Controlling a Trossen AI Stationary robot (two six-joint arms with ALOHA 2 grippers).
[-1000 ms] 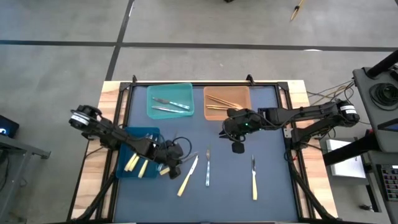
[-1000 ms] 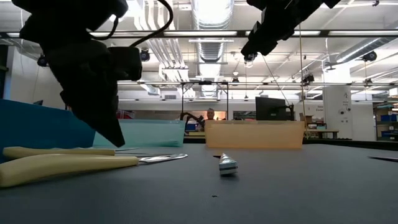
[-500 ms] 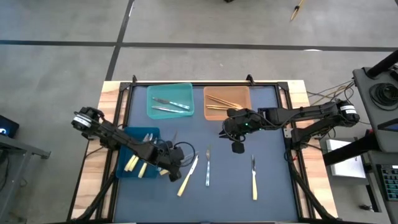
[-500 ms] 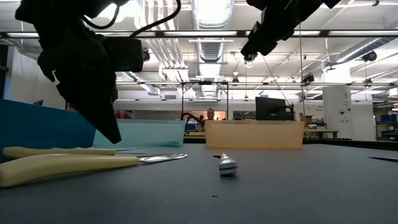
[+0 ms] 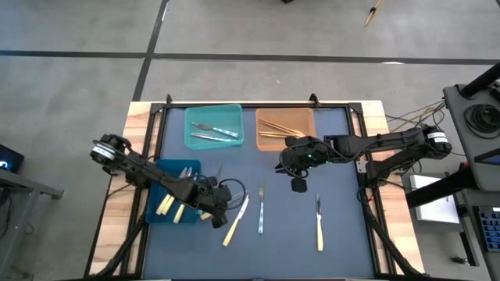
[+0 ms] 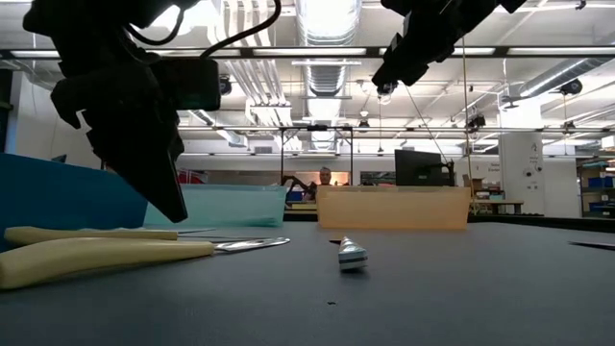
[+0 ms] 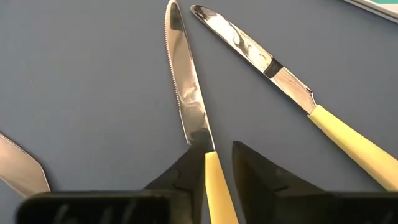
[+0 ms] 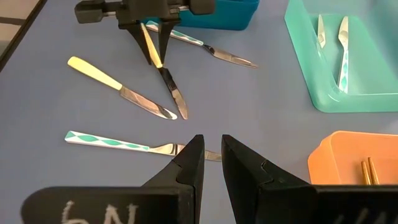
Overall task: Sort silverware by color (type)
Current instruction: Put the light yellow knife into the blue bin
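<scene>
Left arm reaches in low from the desk's (image 5: pixel 367 257) left edge, left end effector (image 5: pixel 215 204) just beside the dark blue bin (image 5: pixel 156 212), fingers parted around the handle of a yellow-handled knife (image 7: pixel 186 106), blade lying on the mat. Second yellow-handled knife (image 7: pixel 298 99) right beside it, handle cut off. Right arm stretches in from the right, right end effector (image 8: pixel 210 163) hovering near the orange bin (image 8: pixel 348 155), narrowly parted, nothing in it. A teal-patterned utensil (image 8: pixel 118 143) lies just ahead, its tip hidden behind the fingers.
</scene>
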